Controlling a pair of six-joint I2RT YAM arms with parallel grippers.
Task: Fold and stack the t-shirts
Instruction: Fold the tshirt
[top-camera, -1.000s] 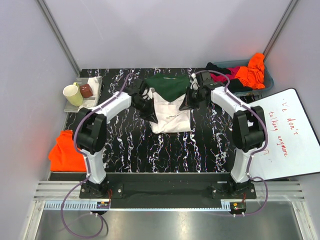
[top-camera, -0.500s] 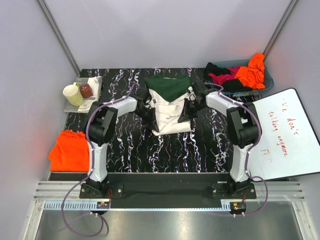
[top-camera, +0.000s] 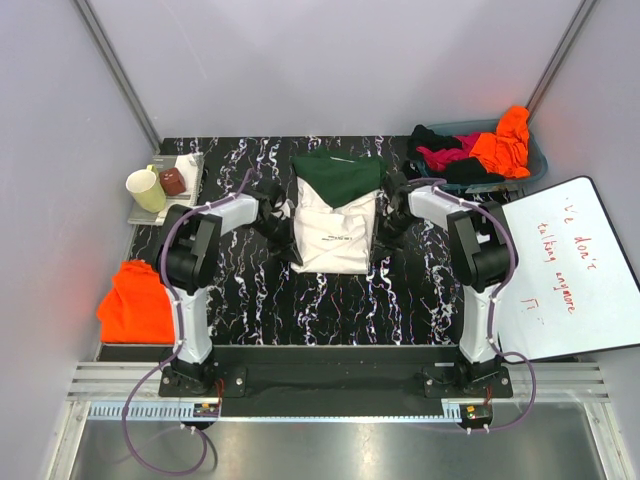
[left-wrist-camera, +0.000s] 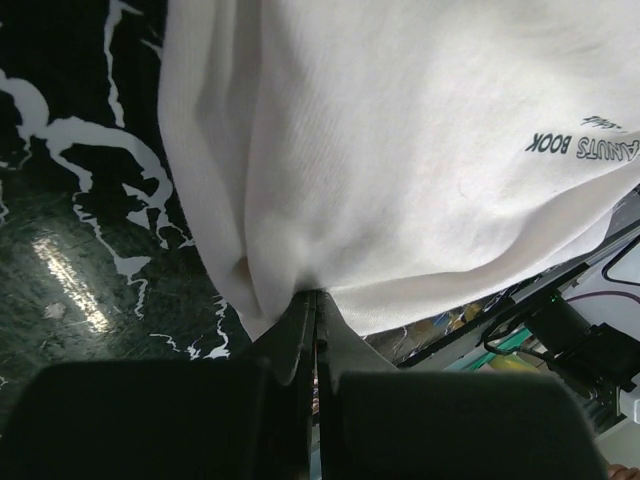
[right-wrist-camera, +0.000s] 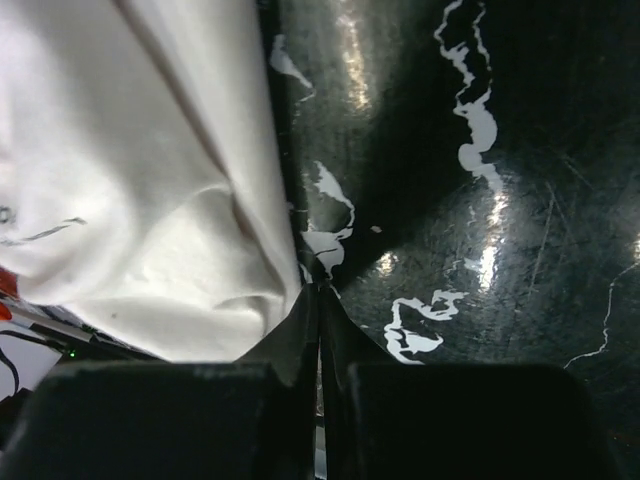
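I had drawn the cream t-shirt (top-camera: 335, 232) lower in frame, left claw (left-wrist-camera: 315, 296) and right claw (right-wrist-camera: 318, 290) pinched shut on its side edges, mid-fold; next, I judged, lay flat and release.

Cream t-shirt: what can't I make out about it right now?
- Top view: print on the cream t-shirt, too small to read.
- Left wrist view: its lettering, cut off at the right edge.
- Wrist views: how much hem the left gripper and right gripper pinch, hidden between shut fingers.
- Top view: folded-under layers, covered by the top layer.
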